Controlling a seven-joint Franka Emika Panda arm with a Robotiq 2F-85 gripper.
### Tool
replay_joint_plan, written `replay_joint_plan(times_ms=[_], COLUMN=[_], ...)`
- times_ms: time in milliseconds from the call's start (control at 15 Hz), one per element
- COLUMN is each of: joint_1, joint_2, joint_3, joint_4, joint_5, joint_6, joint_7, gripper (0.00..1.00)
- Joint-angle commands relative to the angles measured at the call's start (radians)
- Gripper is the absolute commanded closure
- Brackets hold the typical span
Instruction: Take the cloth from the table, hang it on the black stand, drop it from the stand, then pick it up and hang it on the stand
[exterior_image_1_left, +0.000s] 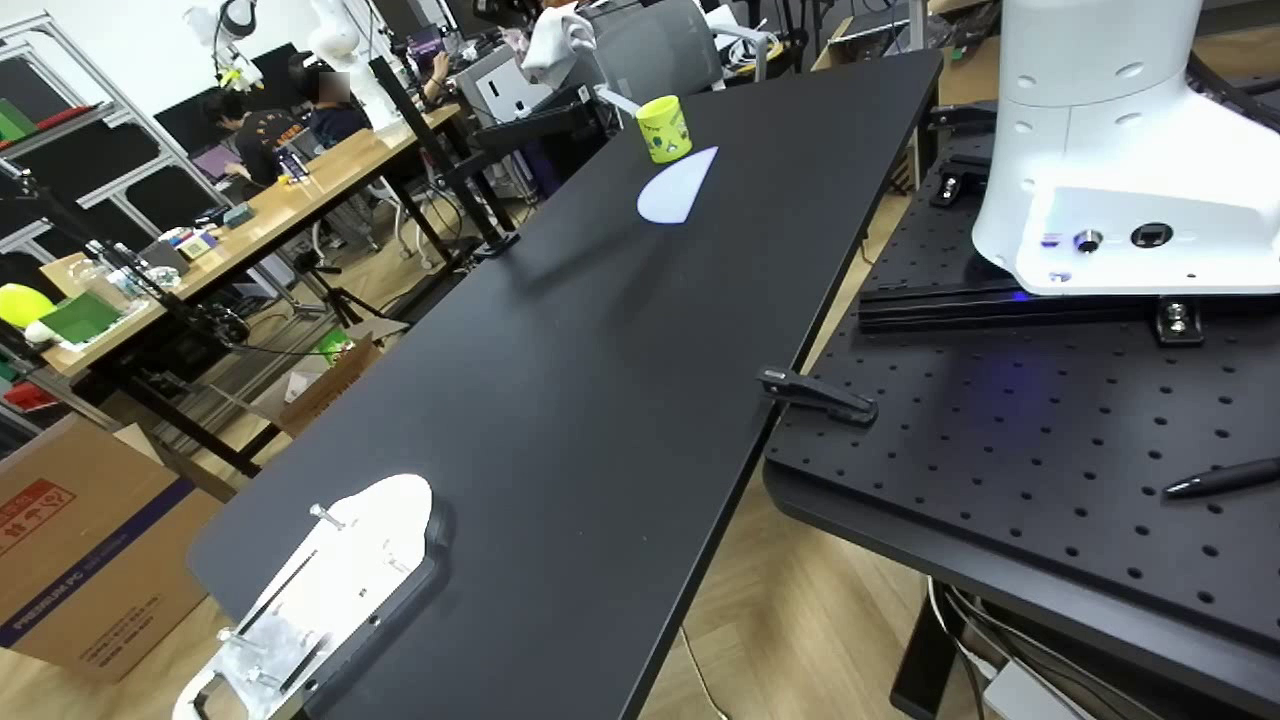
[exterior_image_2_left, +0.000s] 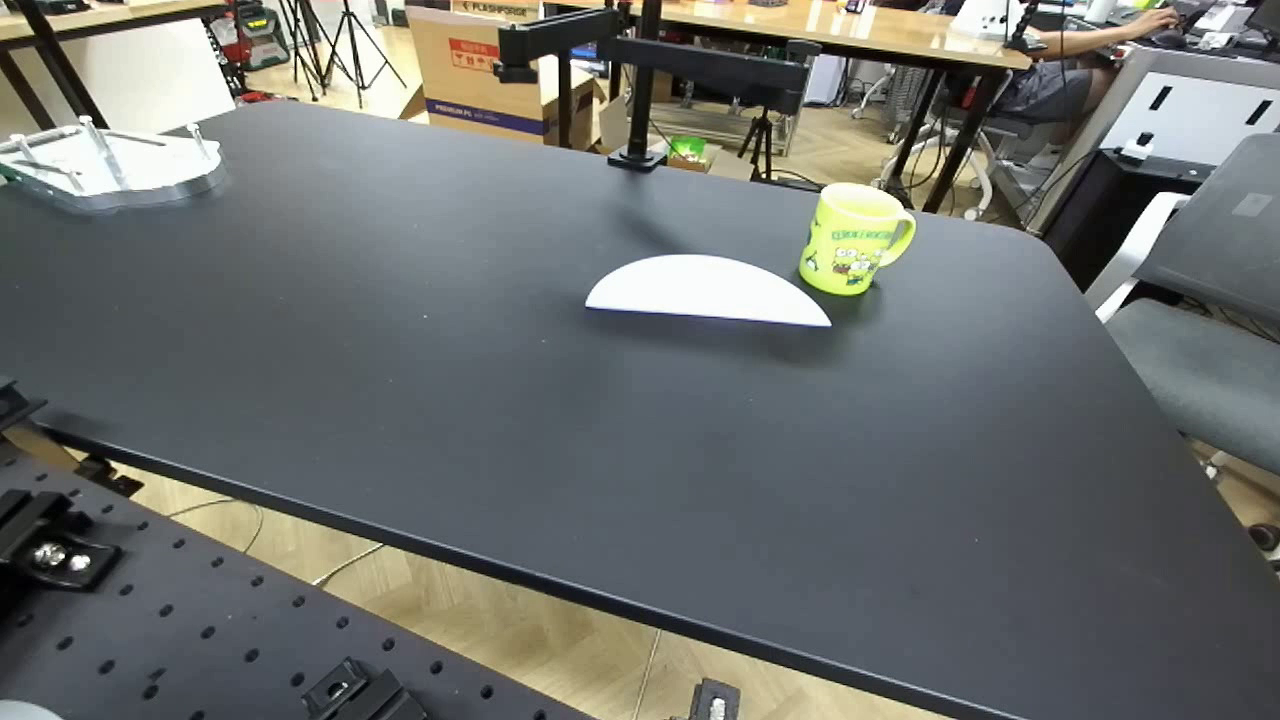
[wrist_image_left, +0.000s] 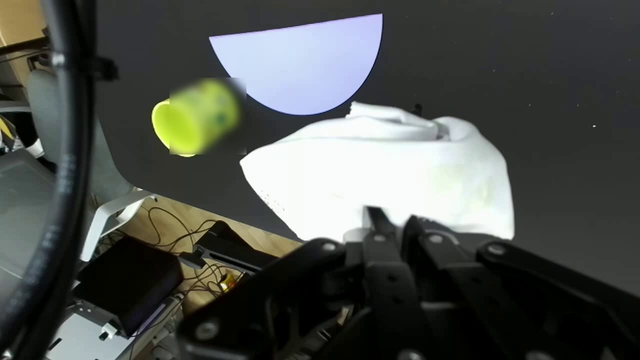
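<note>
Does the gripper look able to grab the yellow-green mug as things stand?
Probably not: the gripper looks closed on the white cloth, though the mug stands upright and uncovered on the table.

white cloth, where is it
In the wrist view, the white cloth is held in the jaws, slightly right of centre, the yellow mug to its left.

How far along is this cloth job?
Done: the cloth looks lifted; both exterior views show none on the table. In hand: the jaws seem shut on it in the wrist view. Left: hanging it; the black stand has no cloth. I can't tell which hang this is.
</note>
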Motion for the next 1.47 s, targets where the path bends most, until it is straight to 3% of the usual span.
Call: replay_joint_plan(times_ms=[0,800,867,933,1400], joint_1=[0.004,0.085,0.094,0.101,0.135], joint_2=[0.112,0.333,0.342,0.347,0.337], joint_3=[-0.011,-0.073,-0.079,-0.083,-0.102], joint_4=[0.092,0.227,0.233,0.237,0.230], joint_5=[-0.042,-0.066,-0.065,-0.061,-0.067], joint_6=[-0.007,-0.027,-0.028,-0.028,-0.025], joint_7=[-0.003,-0.021,-0.022,-0.025,-0.023], gripper=[0.98,0.98,0.85,0.67,0.20])
